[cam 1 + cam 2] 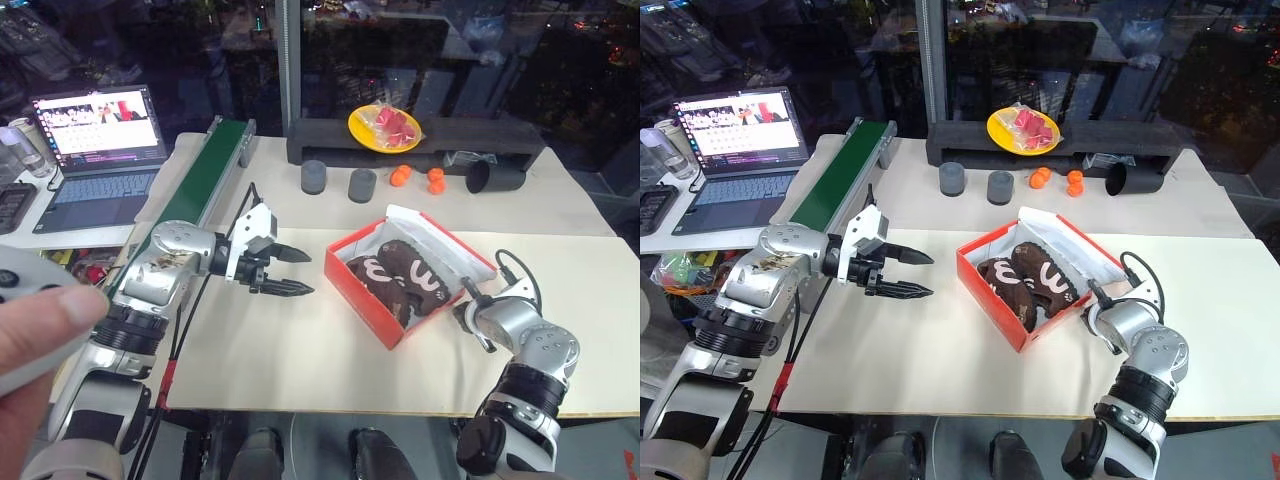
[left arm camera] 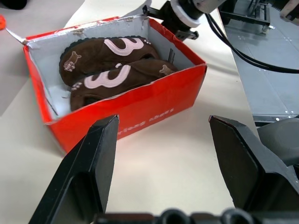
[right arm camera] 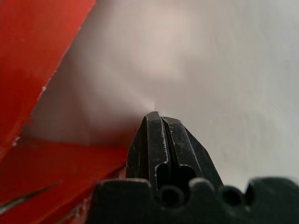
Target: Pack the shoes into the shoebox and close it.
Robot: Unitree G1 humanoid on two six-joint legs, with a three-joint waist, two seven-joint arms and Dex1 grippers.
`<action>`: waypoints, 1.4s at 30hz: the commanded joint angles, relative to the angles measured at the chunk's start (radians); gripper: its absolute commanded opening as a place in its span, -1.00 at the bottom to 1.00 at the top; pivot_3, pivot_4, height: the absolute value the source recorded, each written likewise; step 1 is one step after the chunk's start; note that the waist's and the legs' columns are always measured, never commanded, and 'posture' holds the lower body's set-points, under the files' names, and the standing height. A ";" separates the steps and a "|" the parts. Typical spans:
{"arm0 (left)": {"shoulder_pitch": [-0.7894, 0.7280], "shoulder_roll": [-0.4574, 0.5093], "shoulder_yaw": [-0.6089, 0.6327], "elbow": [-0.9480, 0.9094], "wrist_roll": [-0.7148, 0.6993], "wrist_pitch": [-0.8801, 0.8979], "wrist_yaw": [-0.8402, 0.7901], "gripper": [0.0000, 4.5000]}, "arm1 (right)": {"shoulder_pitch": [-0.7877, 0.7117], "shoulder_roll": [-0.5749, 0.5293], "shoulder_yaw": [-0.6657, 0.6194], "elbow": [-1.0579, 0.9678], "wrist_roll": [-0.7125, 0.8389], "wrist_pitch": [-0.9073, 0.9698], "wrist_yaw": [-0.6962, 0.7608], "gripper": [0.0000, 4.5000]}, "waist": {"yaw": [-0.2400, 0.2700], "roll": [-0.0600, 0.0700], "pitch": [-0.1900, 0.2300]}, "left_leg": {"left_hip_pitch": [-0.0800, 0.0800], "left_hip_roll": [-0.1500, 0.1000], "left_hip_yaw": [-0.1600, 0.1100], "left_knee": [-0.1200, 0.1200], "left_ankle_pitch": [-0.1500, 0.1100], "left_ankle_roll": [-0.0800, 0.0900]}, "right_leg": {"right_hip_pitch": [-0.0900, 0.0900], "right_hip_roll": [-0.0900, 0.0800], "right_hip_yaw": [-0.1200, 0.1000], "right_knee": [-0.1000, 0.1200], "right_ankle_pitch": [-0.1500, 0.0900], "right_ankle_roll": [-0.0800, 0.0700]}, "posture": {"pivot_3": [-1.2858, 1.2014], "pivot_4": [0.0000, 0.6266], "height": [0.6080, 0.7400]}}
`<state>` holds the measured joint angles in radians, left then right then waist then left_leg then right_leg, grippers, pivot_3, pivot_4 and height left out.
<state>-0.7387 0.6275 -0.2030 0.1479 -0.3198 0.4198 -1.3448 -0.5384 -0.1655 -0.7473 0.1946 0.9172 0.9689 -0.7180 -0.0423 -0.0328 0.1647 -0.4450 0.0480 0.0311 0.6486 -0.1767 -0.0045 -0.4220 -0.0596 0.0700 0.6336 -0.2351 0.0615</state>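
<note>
Red-orange rectangular cardboard shoebox [image 1: 395,300] is set open on the cream worktop [image 1: 300,350], long axis running diagonally. Two dark brown shoes [image 1: 405,275] are laid inside, side by side along that axis. Left pincer [image 1: 300,272] is held wide, empty, left of the box. Right pincer [image 3: 156,119] is shut, empty, at the box's right side.

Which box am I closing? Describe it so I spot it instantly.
On the cream table, right of centre below the black shelf, sits the shoebox. It is the red-orange open carton, white inside, with two brown shoes in it.
</note>
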 commanded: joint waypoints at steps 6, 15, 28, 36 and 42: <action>-0.043 0.016 0.020 -0.005 0.003 -0.003 0.002 0.46 | 0.062 -0.138 0.122 -0.136 -0.081 0.135 0.088 -0.98 | 0.001 0.001 0.000 | 0.000 0.000 0.000 0.000 0.000 0.000 | -0.001 0.000 0.000 0.000 0.000 0.000 | 0.03 -0.52 0.68; -0.069 0.007 0.015 0.030 0.017 -0.019 0.006 0.46 | 0.083 -0.094 0.185 -0.351 -0.053 0.390 0.120 -0.98 | -0.005 0.002 0.000 | 0.002 0.000 0.000 0.000 0.000 0.000 | -0.002 0.000 0.001 0.007 -0.001 -0.001 | 0.03 -0.52 0.68; -0.096 -0.005 0.017 0.058 0.030 -0.026 0.003 0.46 | -0.002 0.147 0.293 -0.466 -0.140 0.535 0.159 -0.98 | -0.006 0.002 0.000 | 0.001 0.000 0.000 0.000 0.000 0.000 | -0.003 0.000 0.001 0.008 -0.001 -0.001 | 0.03 -0.52 0.68; -0.108 -0.016 0.017 0.075 0.040 -0.037 0.002 0.46 | -0.036 0.166 0.322 -0.467 -0.230 0.567 0.230 -0.98 | 0.001 0.002 0.000 | 0.000 0.000 0.000 0.000 0.000 0.000 | -0.003 0.000 0.000 0.008 -0.001 -0.001 | 0.03 -0.52 0.68; -0.105 -0.022 0.018 0.075 0.041 -0.038 0.003 0.46 | -0.027 0.061 0.236 -0.479 -0.286 0.623 0.317 -0.98 | 0.002 0.002 0.000 | 0.000 -0.001 0.000 0.001 0.000 0.000 | -0.003 -0.001 0.000 0.008 -0.001 -0.001 | 0.03 -0.52 0.68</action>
<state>-0.8187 0.6059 -0.2027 0.2332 -0.2773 0.3961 -1.3435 -0.5573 -0.0922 -0.4836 -0.2381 0.6408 1.5733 -0.4267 -0.0399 -0.0306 0.1650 -0.4451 0.0475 0.0307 0.6492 -0.1766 -0.0044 -0.4254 -0.0598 0.0697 0.6416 -0.2359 0.0606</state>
